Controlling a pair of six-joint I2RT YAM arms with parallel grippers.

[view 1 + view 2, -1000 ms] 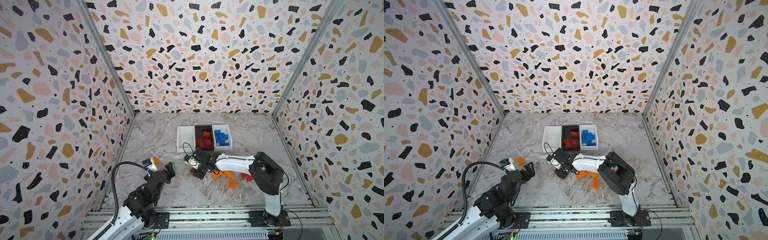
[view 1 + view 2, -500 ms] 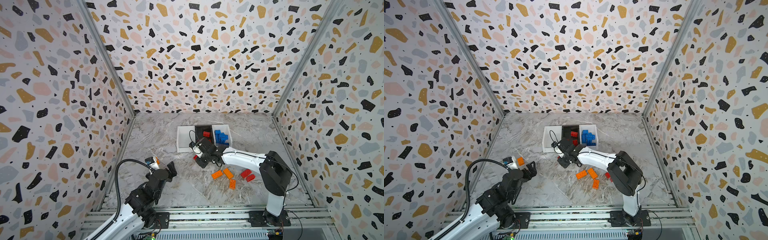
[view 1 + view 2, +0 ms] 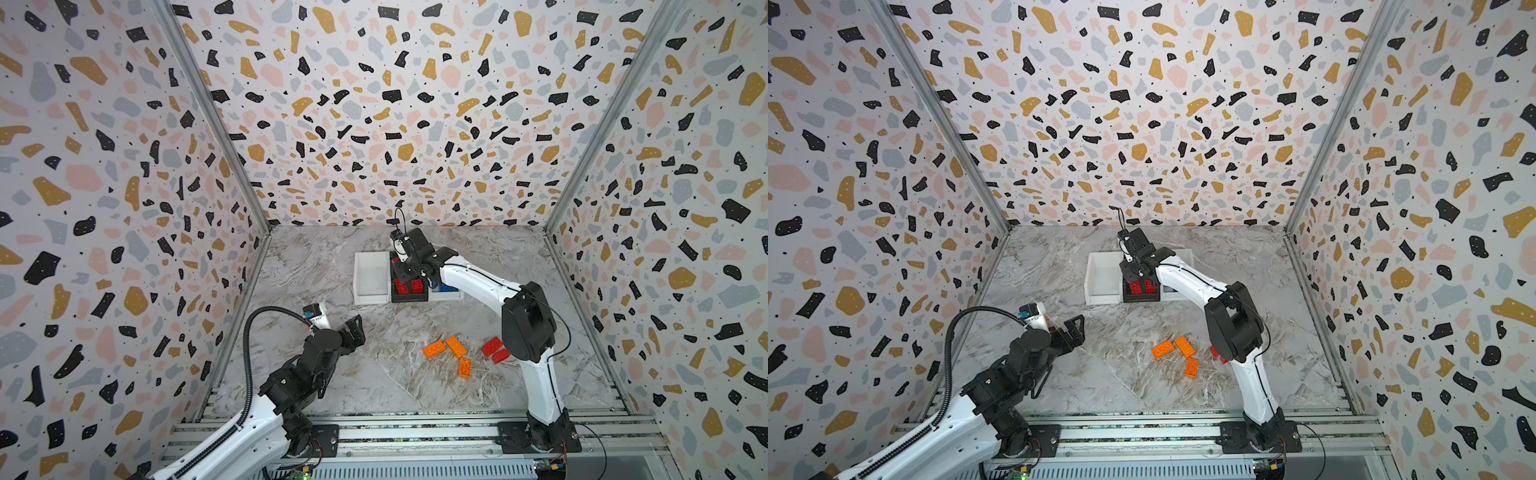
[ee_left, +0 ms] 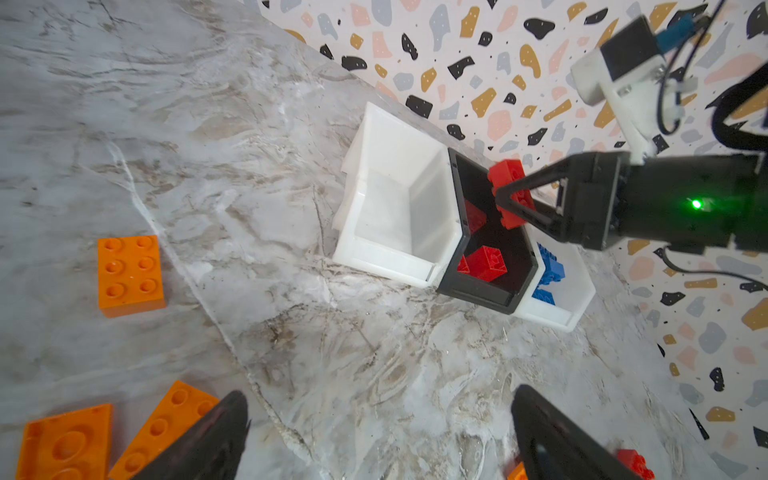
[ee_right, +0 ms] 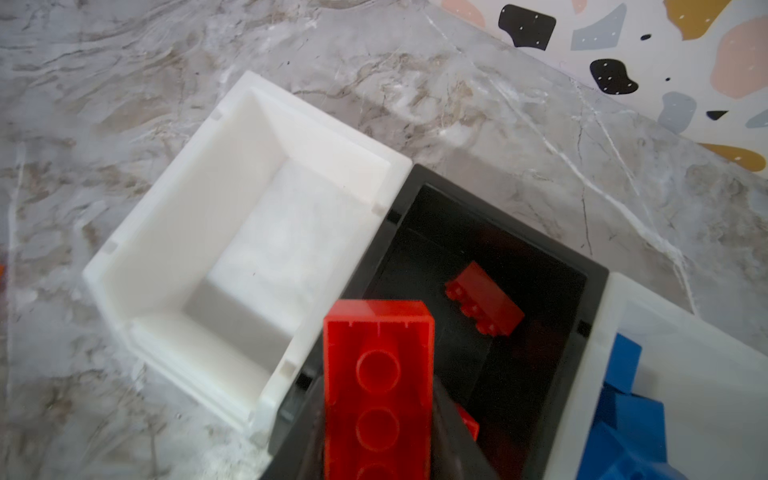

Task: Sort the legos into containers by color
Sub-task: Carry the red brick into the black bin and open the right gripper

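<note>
1. My right hand (image 4: 500,200) is clamped on a red brick (image 5: 376,365), with one finger on each long side.
2. That brick hangs over the black bin (image 4: 473,289), above its rim and clear of the red bricks (image 4: 486,262) lying on the bin's floor.
3. The black bin stands in the middle of a row of three. It touches the left white bin (image 4: 386,257) and the right white bin (image 4: 577,299), toward the back of the table (image 3: 324,266).
4. The right white bin holds blue bricks (image 4: 549,266); my right arm hides most of them in both top views.
5. Three orange bricks (image 3: 456,347) lie close together on the table, well in front of the bins.
6. Two loose red bricks (image 3: 494,349) lie touching each other just right of the orange ones, beside my right arm's elbow.
7. My left hand (image 4: 379,392) is spread wide and empty. It hovers over the table, left of those three orange bricks and apart from them.
8. In the left wrist view two other orange bricks show just beside one of my left fingers (image 4: 216,436), and a third lies apart from them.
</note>
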